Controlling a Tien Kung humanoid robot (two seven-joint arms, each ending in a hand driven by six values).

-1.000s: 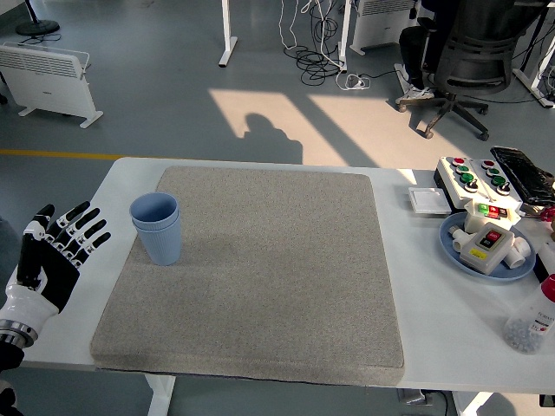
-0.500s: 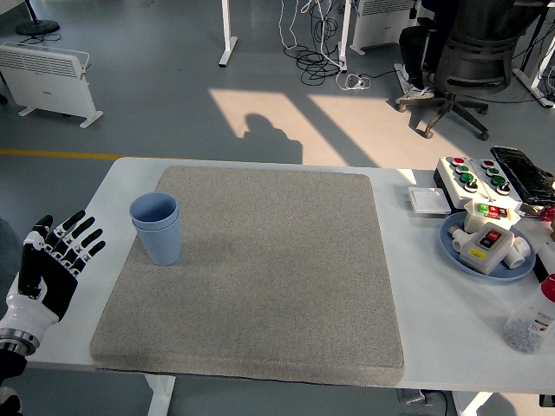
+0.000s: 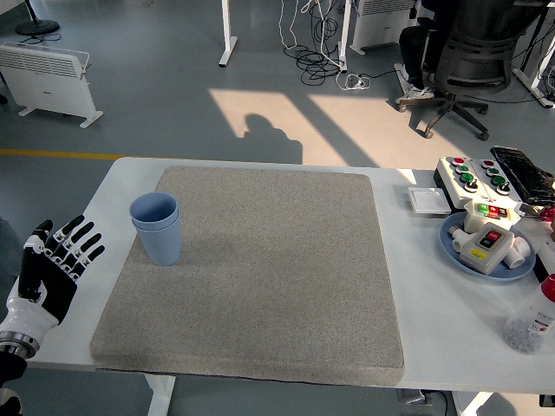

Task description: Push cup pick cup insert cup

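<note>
Two light-blue cups (image 3: 157, 227) stand nested, one inside the other, upright near the left edge of the grey mat (image 3: 260, 269). My left hand (image 3: 54, 263) hovers at the table's left edge, well left of the cups and apart from them, fingers spread and empty. The right arm does not show.
At the right side sit a button box (image 3: 475, 178), a blue plate (image 3: 453, 243) holding small devices, a white square piece (image 3: 428, 200) and a clear bottle (image 3: 529, 324) with a red cap. An office chair (image 3: 464, 52) stands beyond the table.
My left hand has drawn back down and to the left, away from the cups. The cups have not moved.
</note>
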